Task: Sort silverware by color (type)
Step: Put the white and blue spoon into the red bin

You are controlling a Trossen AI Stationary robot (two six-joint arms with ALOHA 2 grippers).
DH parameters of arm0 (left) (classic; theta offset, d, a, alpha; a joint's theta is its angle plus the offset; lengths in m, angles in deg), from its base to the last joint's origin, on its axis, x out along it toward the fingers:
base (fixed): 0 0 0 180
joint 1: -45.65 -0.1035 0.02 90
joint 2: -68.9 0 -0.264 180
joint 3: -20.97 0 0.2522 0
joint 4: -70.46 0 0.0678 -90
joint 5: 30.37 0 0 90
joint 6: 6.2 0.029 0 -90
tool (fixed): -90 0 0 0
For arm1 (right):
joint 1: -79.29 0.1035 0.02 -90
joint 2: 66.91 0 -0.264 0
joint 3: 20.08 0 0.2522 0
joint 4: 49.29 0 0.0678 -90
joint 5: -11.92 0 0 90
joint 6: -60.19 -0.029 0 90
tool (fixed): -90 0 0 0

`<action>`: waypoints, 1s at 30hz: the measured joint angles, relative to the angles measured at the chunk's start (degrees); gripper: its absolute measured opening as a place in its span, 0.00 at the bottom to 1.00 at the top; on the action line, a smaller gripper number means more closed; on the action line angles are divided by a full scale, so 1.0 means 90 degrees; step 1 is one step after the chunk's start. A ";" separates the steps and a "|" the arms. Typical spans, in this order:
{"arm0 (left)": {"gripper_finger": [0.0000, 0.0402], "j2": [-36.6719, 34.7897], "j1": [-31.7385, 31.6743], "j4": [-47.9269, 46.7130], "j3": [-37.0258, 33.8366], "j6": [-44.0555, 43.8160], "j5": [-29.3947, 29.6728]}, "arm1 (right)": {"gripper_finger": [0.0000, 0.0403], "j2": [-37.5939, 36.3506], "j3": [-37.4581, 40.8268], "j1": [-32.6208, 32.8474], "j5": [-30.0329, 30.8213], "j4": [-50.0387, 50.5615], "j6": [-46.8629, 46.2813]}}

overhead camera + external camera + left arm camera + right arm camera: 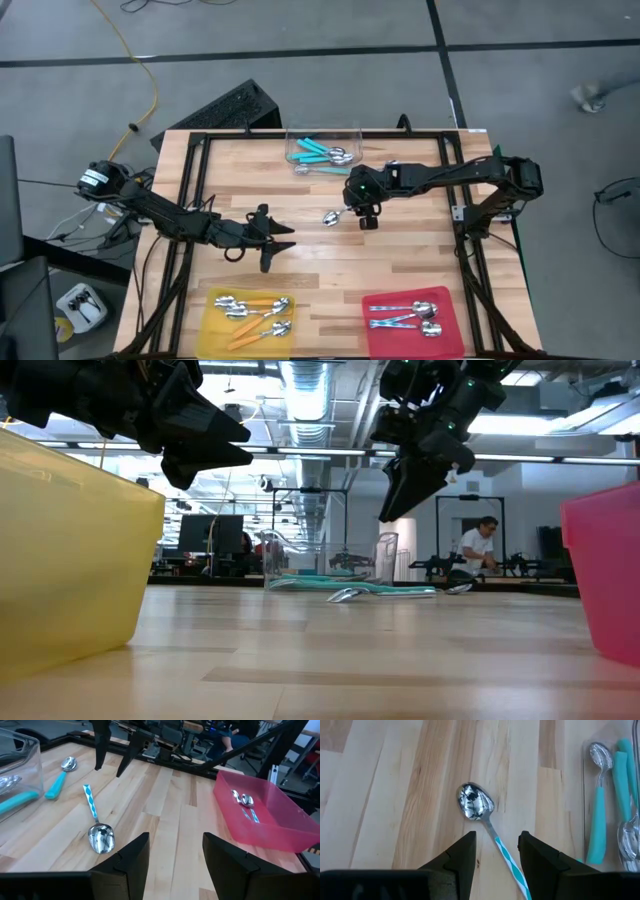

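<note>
- Closest to the lens down low: yellow tray (70, 550), already loaded with orange-handled spoons (250, 308). Red tray (412, 322) opposite, blue-and-white-handled ones inside.
- Clear tub (322, 149) at the far edge, teal-handled spoons (318, 152) in it.
- Right gripper (496, 851) hanging right above the striped teal spoon (490, 827) lying loose on the wood just beside the tub, fingers spread, nothing held.
- Left gripper (175, 851) parked mid-table, also spread and empty.
- Looks like the pick step: needs a drop and a pinch on that skinny handle.

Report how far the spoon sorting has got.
Done: orange-handled spoons fill the yellow tray, blue-and-white-handled ones the red tray, teal ones the clear tub. In hand: nothing; the open right gripper hovers over one striped teal spoon on the table. Left gripper waits, open.
</note>
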 joint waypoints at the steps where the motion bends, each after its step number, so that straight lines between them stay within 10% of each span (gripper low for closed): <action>1: 0.42 0.0000 0.0000 0.0000 0.0000 0.0000 0.0000 | 0.42 0.0000 0.0002 0.0000 0.0000 -0.0014 -0.0058; 30: 0.42 0.0000 0.0002 -0.0049 0.0000 0.0002 -0.0007 | 0.44 0.0002 0.0000 -0.0002 -0.0153 -0.0204 -0.0122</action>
